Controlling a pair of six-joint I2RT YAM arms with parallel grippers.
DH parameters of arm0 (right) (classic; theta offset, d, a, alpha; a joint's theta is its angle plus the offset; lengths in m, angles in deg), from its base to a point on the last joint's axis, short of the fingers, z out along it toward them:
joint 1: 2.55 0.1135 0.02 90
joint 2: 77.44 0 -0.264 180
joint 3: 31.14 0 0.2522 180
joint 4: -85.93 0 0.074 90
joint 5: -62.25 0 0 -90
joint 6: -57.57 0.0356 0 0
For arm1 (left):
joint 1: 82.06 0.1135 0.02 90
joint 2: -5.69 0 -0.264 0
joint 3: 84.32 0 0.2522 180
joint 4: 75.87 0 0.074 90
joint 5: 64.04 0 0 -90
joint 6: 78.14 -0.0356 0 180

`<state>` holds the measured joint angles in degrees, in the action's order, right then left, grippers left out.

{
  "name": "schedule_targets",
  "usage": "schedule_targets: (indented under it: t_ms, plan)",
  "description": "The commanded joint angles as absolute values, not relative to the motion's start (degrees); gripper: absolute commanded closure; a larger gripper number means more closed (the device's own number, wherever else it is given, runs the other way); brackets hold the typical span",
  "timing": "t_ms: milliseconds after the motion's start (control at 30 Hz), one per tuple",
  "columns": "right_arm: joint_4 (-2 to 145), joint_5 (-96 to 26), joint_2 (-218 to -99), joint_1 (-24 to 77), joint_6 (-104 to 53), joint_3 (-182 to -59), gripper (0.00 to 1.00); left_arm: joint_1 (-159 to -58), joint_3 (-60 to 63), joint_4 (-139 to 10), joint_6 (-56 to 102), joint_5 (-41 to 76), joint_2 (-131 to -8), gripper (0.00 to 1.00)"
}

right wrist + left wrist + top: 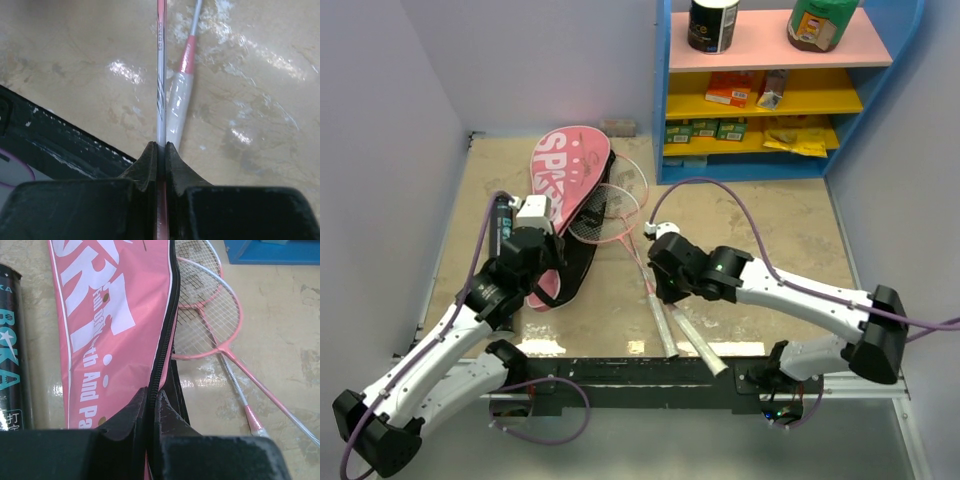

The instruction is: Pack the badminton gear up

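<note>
beige table [770,230] | left end effector [151,392] pinching bag [115,315] edge | right end effector [161,146] pinching racket [160,75] shaft, head pointing far-left

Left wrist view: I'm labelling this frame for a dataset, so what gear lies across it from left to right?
tube → bag → rackets
</note>
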<state>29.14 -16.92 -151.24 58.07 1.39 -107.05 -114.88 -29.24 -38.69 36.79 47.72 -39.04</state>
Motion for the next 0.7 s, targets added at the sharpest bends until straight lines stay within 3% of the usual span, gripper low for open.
schedule_targets:
  t_ms: [0,433,667]
  plan:
    - [38.7,-16.3,-157.9,58.3,1.8,-112.7,1.0,-116.2,-30.8,-40.9,38.8,47.7,-36.2,1.0]
    - [56.1,-13.9,-173.5,54.9,4.3,-115.2,1.0,-126.3,-48.5,-48.7,50.6,52.0,-31.3,1.0]
    - [68.9,-17.9,-180.3,50.9,6.1,-115.9,1.0,-128.5,-50.1,-53.5,50.9,53.1,-32.6,1.0]
